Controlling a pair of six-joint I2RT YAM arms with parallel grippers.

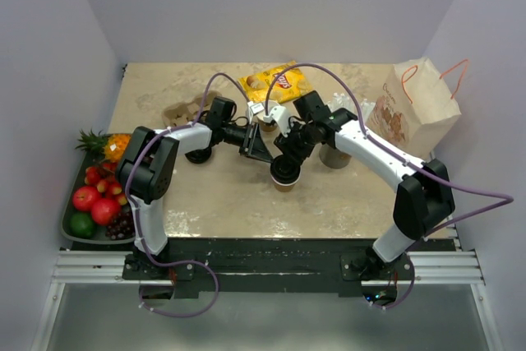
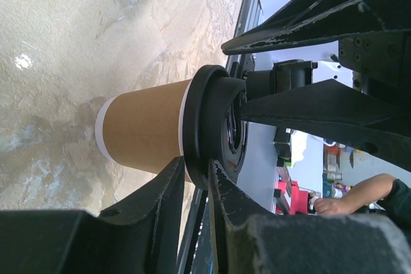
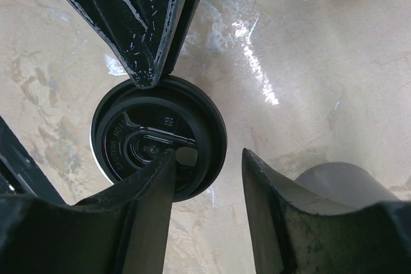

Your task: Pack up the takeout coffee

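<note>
The takeout coffee cup (image 1: 285, 177) stands upright mid-table, tan with its black lid (image 1: 285, 169) on top. In the left wrist view the cup (image 2: 141, 133) and lid (image 2: 199, 120) show side-on. My left gripper (image 1: 268, 156) reaches in from the left, and its jaws (image 2: 196, 181) are closed to a narrow gap on the lid's rim. My right gripper (image 1: 289, 156) hovers over the lid, open. In the right wrist view (image 3: 209, 155) one finger is over the lid (image 3: 128, 139) and the other hangs outside the rim.
A grey cup of straws (image 1: 335, 154) stands just right of the coffee and shows in the right wrist view (image 3: 347, 187). A paper bag (image 1: 415, 108), a yellow chips bag (image 1: 275, 84), the pulp carrier (image 1: 182, 110) and a fruit tray (image 1: 94, 195) surround the work area.
</note>
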